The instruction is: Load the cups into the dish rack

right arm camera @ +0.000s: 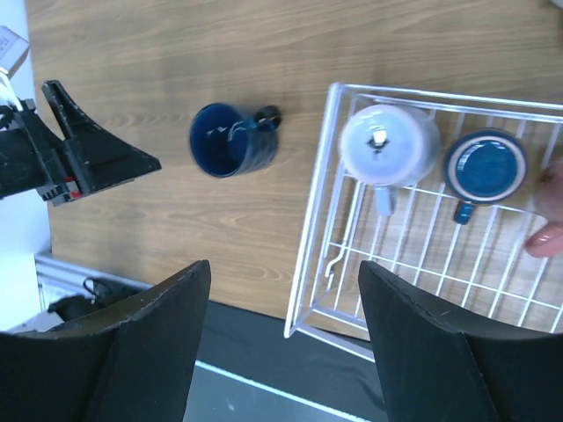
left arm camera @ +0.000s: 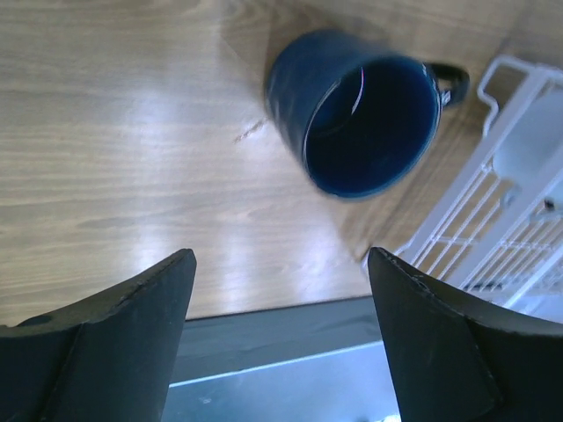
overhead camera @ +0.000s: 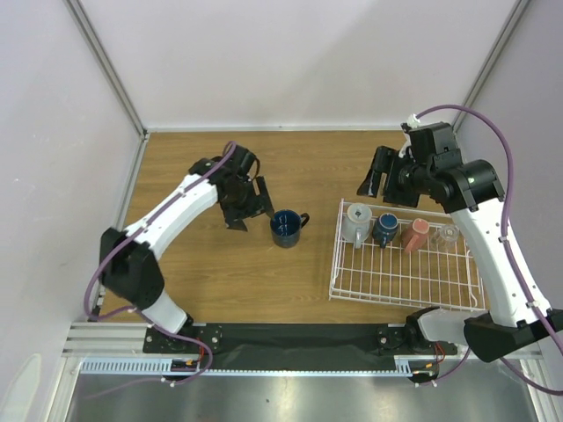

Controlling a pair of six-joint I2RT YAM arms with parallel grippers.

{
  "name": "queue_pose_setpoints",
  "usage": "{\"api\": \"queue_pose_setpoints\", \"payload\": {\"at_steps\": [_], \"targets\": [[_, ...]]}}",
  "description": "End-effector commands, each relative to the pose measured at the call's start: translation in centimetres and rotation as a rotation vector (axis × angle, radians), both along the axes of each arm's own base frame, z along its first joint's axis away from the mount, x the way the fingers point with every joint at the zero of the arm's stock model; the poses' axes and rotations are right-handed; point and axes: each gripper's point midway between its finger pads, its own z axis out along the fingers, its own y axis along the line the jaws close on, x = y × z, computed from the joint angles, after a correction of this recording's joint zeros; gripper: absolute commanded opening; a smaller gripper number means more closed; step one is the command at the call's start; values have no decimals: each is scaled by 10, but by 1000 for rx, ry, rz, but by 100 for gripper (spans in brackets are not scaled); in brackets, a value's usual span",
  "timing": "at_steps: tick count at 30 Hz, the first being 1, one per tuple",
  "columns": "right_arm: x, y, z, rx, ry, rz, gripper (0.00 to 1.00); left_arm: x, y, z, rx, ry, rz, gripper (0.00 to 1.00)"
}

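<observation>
Black left gripper [left arm camera: 281, 255] and right gripper [right arm camera: 283, 268] both gape wide, holding nothing. Mid-table, a glossy dark blue ceramic mug [overhead camera: 286, 229] stands upright, mouth up, its handle pointing toward the white wire dish rack [overhead camera: 335, 264].

1. table [overhead camera: 202, 264]: brown wood grain.
2. lone mug [overhead camera: 287, 228]: dark blue.
3. rack [overhead camera: 335, 259]: white wire grid.
4. inside it: pale grey mug [overhead camera: 357, 220], dark blue mug [overhead camera: 385, 229], reddish-pink cup [overhead camera: 417, 234], clear glass [overhead camera: 447, 235].
5. arms [overhead camera: 176, 211]: white and black; cables [overhead camera: 493, 132]: purple.
</observation>
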Motion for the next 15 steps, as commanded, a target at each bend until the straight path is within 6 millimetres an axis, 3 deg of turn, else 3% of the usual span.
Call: {"api": "queue_pose_setpoints", "payload": {"at_steps": [1,7,11,15], "targets": [[0,-13,4,7,-24,-11,75,18,-15,-3,29,5,73,86],[4,-37,9,2,-32,-66,75,25,-7,-27,122,45,170,89],[5,-48,6,0,-19,-103,75,38,-16,-37,121,53,167,86],[2,-54,7,-6,-20,-119,75,41,-21,-60,143,108,155,83]]}}
